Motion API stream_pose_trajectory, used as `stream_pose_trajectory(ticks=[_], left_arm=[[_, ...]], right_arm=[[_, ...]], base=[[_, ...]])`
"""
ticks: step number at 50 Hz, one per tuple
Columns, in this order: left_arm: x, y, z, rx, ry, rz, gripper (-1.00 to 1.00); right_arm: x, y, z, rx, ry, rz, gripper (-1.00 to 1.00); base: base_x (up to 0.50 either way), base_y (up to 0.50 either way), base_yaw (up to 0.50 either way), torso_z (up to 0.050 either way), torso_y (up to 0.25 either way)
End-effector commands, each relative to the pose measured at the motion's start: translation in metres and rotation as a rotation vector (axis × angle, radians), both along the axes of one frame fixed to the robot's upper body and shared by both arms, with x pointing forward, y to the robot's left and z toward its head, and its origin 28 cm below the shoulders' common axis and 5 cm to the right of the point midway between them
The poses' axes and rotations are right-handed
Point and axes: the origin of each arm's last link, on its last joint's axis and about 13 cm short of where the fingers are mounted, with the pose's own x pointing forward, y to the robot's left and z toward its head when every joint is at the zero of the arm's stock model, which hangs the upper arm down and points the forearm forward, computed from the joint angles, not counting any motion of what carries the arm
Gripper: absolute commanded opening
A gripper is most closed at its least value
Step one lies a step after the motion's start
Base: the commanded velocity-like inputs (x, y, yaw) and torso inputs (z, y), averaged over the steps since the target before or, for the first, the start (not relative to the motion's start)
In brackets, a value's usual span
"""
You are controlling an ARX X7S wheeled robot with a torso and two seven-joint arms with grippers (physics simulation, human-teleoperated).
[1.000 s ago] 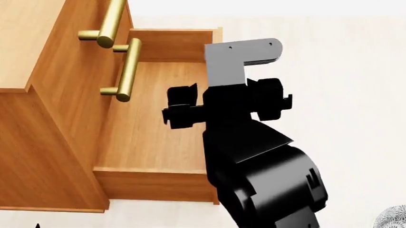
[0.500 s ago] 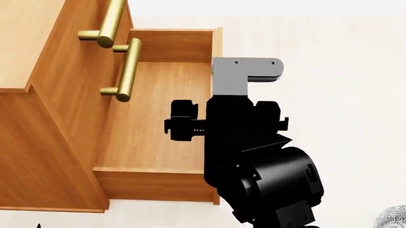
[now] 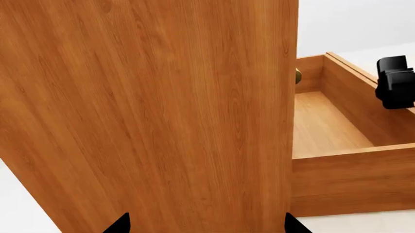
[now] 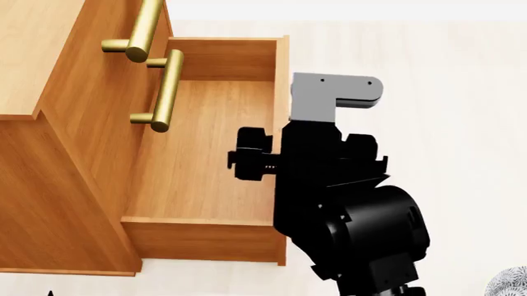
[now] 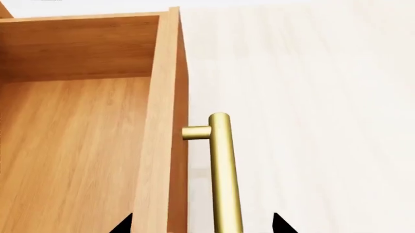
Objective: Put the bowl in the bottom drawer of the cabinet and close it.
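Orange-brown wood is filling most of the head view: the cabinet is standing at 9 o'clock, with two brass bar handles of its upper drawers showing toward 11 o'clock. The bottom drawer is standing pulled well out across the centre, its plain wooden floor lying open to view. The pale floor is spreading from 12 round to 4 o'clock.

The black right arm is reaching in from 5 o'clock, its grey bracket sitting just outside the drawer's front wall, near 1 o'clock. In the right wrist view, the right gripper is hovering with its two dark fingertips spread wide. The drawer's brass handle is running between them, just outside the front wall. Whether either tip is touching the bar cannot be told.

In the left wrist view, the left gripper is facing the cabinet's broad side panel. Its fingertips are also spread apart and gripping nothing, with the open drawer showing beyond the panel's edge.

The bowl is showing only as a speckled grey-white sliver in the head view's 5 o'clock corner. It is sitting outside the drawer and well apart from it, beyond the right arm.
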Motion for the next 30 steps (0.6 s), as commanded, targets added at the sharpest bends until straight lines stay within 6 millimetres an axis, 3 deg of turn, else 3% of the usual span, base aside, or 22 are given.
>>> stream_pose_trajectory(ticks=[1, 30], left_arm=[[-0.004, -0.004, 0.009, -0.067, -0.035, -0.054, 1.00], [-0.003, -0.004, 0.007, -0.068, -0.029, -0.056, 1.00]], right_arm=[[0.003, -0.003, 0.003, 0.037, 0.025, 0.008, 1.00], [0.009, -0.022, -0.011, 0.026, 0.053, -0.074, 1.00]], base=[[0.00, 0.00, 0.00, 0.000, 0.000], [0.00, 0.00, 0.00, 0.000, 0.000]])
